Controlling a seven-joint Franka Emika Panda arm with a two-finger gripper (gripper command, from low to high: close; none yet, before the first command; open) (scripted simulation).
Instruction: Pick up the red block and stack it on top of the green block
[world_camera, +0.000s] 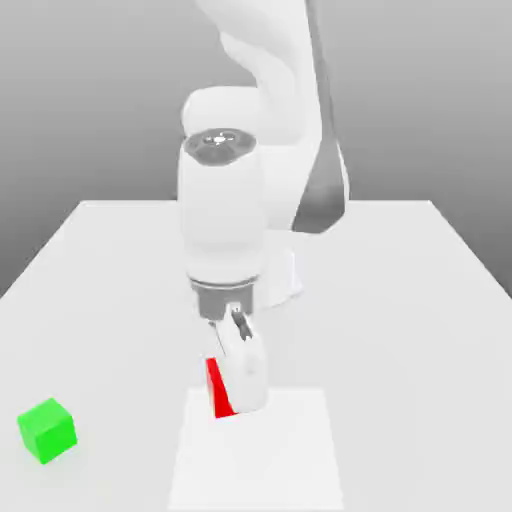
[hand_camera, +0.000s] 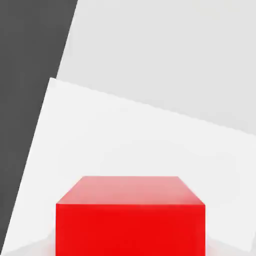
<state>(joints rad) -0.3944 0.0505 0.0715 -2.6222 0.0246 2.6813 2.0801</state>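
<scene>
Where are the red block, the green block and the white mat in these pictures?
red block (hand_camera: 130, 222): hand view, on its front face.
green block (world_camera: 47, 431): exterior view, middle of the cube, near the table's left edge.
white mat (world_camera: 290, 460): exterior view, on its bare surface beside the red block.

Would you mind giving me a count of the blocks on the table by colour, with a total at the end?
Red block: 1
Green block: 1
Total: 2 blocks
</scene>
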